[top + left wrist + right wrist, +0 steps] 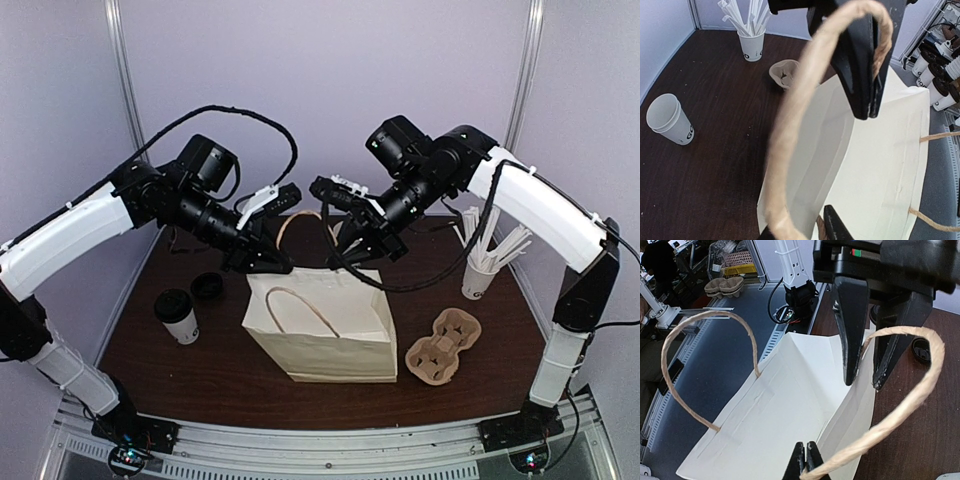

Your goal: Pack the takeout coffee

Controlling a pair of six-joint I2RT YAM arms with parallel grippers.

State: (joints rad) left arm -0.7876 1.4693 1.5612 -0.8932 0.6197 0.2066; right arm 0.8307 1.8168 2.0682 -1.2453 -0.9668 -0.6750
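One takeout coffee [177,316], a white cup with a black lid, stands left of the white paper bag [320,325]. The bag stands upright and open at mid-table. My left gripper [264,260] is at the bag's back rim; its fingers [850,340] straddle the rim and the base of the twine handle [910,390], with a gap still showing. My right gripper [806,445] is shut on that same handle just above the rim. From the left wrist, the handle [790,125] loops up through the right gripper [867,112]. A white cup [670,120] with no black lid stands beyond the bag.
A loose black lid [207,287] lies behind the lidded cup. A cup of white sticks [480,270] stands at the right, and a brown pulp carrier [443,347] lies in front of it. The bag's near handle [300,310] stands up from its front rim.
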